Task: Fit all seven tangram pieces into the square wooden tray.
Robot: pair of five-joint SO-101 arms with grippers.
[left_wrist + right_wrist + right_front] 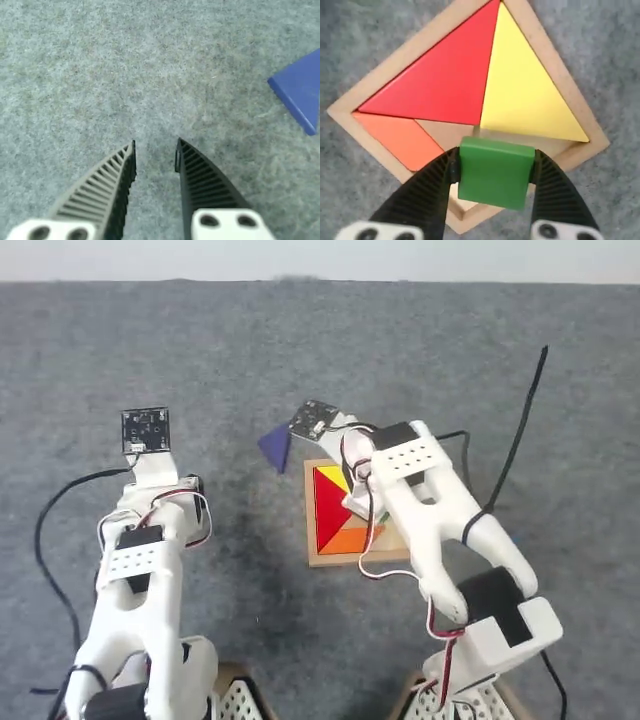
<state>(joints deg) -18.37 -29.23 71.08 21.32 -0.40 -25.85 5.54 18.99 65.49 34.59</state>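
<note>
Both arms extended forward, empty on the left, loaded on the right.

Holds the left arm (140, 580) stretched almost straight ahead, with the left end effector (155, 145) pointed down, fingers parted with a clear gap between the tips and pinching nothing. Angles the right arm (440, 520) forward and inward toward the left arm's side, wrist tipped down, and clamps the right end effector (495, 155) on a green piece (492, 172), one finger pressed against each side.

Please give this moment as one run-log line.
right claw: shut on green piece, over tray | in tray: red piece, yellow piece, orange piece | left claw: open, above grey mat | blue piece: on mat, outside tray
</note>
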